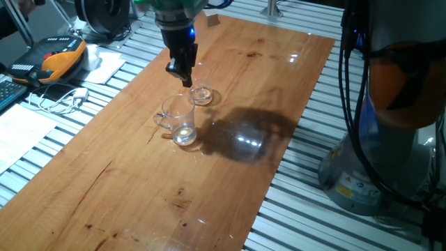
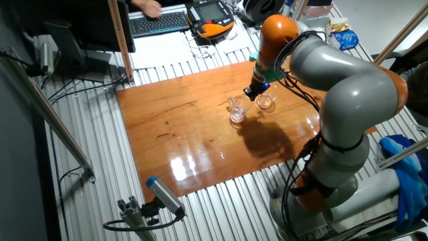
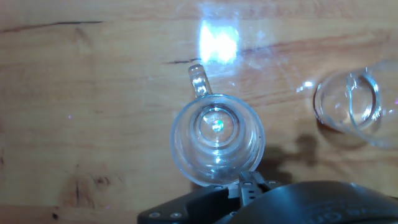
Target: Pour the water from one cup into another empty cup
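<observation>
On the wooden board [image 1: 230, 132] the glass mug [image 1: 179, 120] stood upright with its looped handle [image 1: 160, 118] pointing away from the tumbler [image 1: 201, 95], which sat just beside it, apart, on the far side. A little water [image 1: 185, 134] lay in the mug's bottom (hard to see through the glare). The gripper [image 1: 185, 75] hung just above the mug's rim, between the two glasses in one fixed view; its fingers looked close together there, yet I could not tell for certain whether they were spread or closed, and they held nothing.

Judging from this, the grasp was not yet made. To do it well, the fingers would want to straddle the mug's wall or take the handle squarely, low enough that the glass cannot swivel when tipped; the hand view showed the rim right at the fingertip [image 3: 249, 183], so only a small sideways correction seemed needed.

Open wood lay on every side, the board's edges well apart from both glasses. The tumbler's nearness was the one hazard: a descending finger might nudge it.
</observation>
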You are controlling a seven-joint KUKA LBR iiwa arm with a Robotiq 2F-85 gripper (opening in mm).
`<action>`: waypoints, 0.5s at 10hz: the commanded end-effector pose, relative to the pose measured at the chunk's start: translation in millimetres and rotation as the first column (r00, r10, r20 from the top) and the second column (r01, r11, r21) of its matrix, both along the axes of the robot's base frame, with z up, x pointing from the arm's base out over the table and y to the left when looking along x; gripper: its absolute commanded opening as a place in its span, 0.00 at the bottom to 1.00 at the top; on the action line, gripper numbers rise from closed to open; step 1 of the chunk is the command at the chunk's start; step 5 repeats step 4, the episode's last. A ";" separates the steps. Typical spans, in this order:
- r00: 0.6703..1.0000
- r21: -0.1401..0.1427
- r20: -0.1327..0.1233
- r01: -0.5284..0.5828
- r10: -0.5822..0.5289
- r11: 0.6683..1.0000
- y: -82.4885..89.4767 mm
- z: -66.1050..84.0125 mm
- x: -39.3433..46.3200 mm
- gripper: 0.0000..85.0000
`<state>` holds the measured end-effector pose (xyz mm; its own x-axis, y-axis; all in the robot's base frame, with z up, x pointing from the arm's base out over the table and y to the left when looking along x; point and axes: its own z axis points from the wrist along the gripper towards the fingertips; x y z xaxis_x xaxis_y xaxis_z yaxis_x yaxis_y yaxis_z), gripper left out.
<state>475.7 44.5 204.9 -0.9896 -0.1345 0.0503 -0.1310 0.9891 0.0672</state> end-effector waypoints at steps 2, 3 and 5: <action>0.999 0.002 0.002 -0.042 0.042 0.999 -1.1 -1.1 0.7 0.00; 0.999 0.005 -0.004 -0.043 0.043 0.999 -1.6 -1.3 0.5 0.00; 0.999 0.009 -0.012 -0.042 0.042 0.999 -1.5 -1.0 0.1 0.00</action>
